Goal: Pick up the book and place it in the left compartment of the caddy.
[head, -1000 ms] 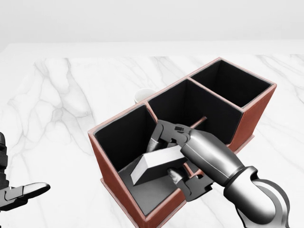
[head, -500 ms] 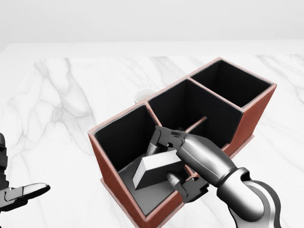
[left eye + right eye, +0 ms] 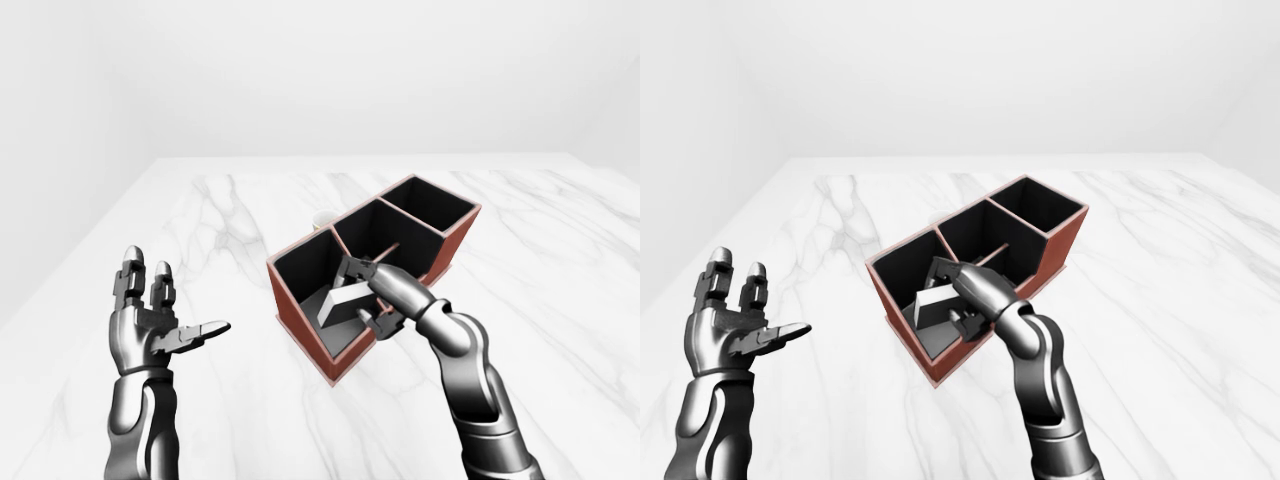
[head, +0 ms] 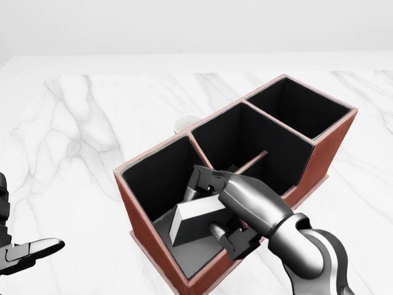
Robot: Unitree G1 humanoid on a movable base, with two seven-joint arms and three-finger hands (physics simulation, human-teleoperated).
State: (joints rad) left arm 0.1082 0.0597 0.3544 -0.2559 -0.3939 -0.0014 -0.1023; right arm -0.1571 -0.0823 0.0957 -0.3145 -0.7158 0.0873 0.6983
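A: In the left compartment of the caddy (image 4: 150, 243), what do you see?

B: The book (image 4: 195, 219), grey w/ white page edge. It sits tilted inside, low end toward the compartment floor, upper end at the divider wall.

A: And the right hand (image 4: 222, 209)?

B: It reaches over the rim into that compartment. Fingers (image 4: 199, 180) are closed around the book, one above, thumb below near the caddy wall. So it grips the book.

A: Left hand (image 3: 160, 318)?

B: Well apart, at left in the left-eye view, above the marble table (image 3: 230, 410). Hand upright, fingers spread, holds nothing.

A: Other things?

B: A small white cup (image 4: 184, 123) just beside the caddy, partly hidden. Middle & right compartments look dark, contents I cannot tell.
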